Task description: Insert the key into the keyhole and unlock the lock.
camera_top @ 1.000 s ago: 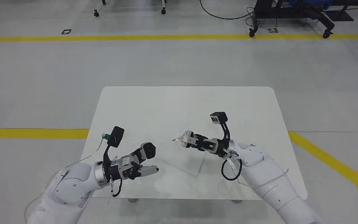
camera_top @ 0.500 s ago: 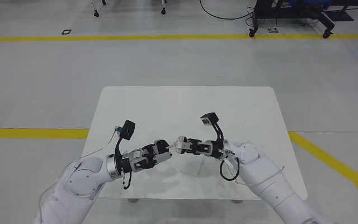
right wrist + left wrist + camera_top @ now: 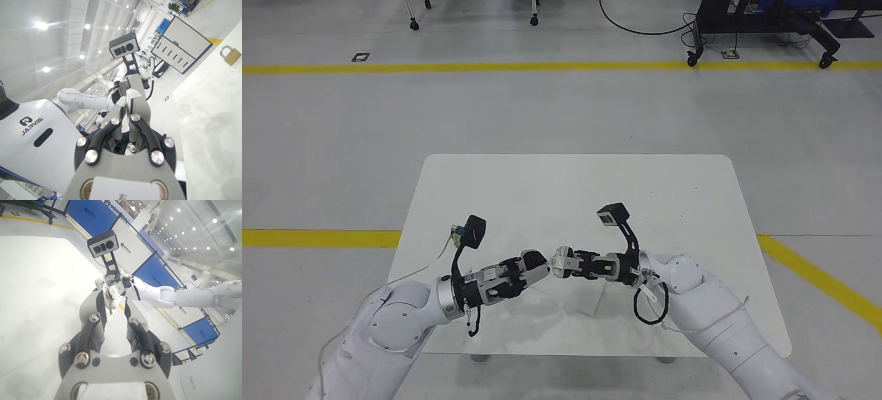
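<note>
The 2 claws meet tip to tip above the middle of the white bench (image 3: 682, 200). The right claw (image 3: 126, 100) has its tape-wrapped fingers pressed together on the key (image 3: 109, 303), a thin metal blade that sticks out level from its tips toward the left claw. The left claw (image 3: 112, 298) has its fingers (image 3: 101, 306) apart, 1 on each side of the key; I cannot tell whether either pad touches it. In the top view the left claw (image 3: 537, 266) and the right claw (image 3: 562, 262) sit just beside each other. The brass padlock (image 3: 231, 56) lies flat on the bench with its silver shackle closed, well apart from both claws.
</note>
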Controlling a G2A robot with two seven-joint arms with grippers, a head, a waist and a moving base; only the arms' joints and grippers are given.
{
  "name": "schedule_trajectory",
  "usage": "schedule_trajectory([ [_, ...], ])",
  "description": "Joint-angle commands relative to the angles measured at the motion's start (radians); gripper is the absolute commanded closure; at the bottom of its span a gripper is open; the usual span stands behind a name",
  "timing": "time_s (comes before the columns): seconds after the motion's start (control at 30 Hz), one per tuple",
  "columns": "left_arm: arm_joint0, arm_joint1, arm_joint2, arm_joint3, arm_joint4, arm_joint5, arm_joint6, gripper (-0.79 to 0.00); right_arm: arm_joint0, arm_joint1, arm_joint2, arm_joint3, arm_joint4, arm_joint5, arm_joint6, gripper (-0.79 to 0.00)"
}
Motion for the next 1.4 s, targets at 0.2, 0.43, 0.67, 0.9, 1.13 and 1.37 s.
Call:
schedule_trajectory([
  [0.2,0.003,-0.001,-0.001,0.005,0.015,0.014,0.021,0.000,-0.002,0.000,-0.001,0.000,-0.002,-0.007,-0.007,0.000],
  [0.43,0.013,0.001,-0.017,-0.005,0.085,0.019,0.042,0.000,0.003,0.001,-0.009,0.006,-0.021,0.005,0.005,-0.785],
  [0.67,0.048,0.008,-0.033,-0.034,0.146,0.044,0.023,0.000,0.008,0.001,-0.020,0.000,-0.008,0.042,0.042,-0.376],
  [0.9,0.036,0.005,-0.012,-0.021,0.158,0.071,0.009,0.000,0.015,0.001,-0.030,-0.003,0.002,0.071,0.071,-0.271],
  [1.13,0.029,0.004,-0.003,-0.015,0.164,0.084,0.003,0.000,0.023,0.000,-0.033,0.014,0.001,0.093,0.093,-0.139],
  [1.37,0.021,0.004,0.001,-0.007,0.164,0.089,-0.003,0.000,0.035,-0.005,-0.037,0.041,-0.021,0.096,0.096,0.000],
])
